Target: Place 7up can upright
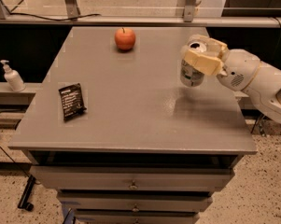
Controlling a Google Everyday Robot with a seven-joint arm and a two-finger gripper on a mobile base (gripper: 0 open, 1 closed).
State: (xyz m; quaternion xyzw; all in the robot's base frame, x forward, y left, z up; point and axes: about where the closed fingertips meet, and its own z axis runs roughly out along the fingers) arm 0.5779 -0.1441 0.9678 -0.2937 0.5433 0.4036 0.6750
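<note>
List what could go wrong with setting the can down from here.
The gripper holds the 7up can clear of the table, above its shadow. Letting go from there would likely bounce or topple it. The can also hangs near the table's right edge, so a toppled can might roll off.

I'm seeing a glossy white arm (pixel 259 80) built of rounded segments, with a thin yellowish ring marking the joint. A small patch of dark dots is showing on the wrist housing. The gripper (pixel 203 56), over the tabletop (pixel 130 120) near its right edge, is wearing blocky cream-yellow fingers (pixel 201 62).
</note>
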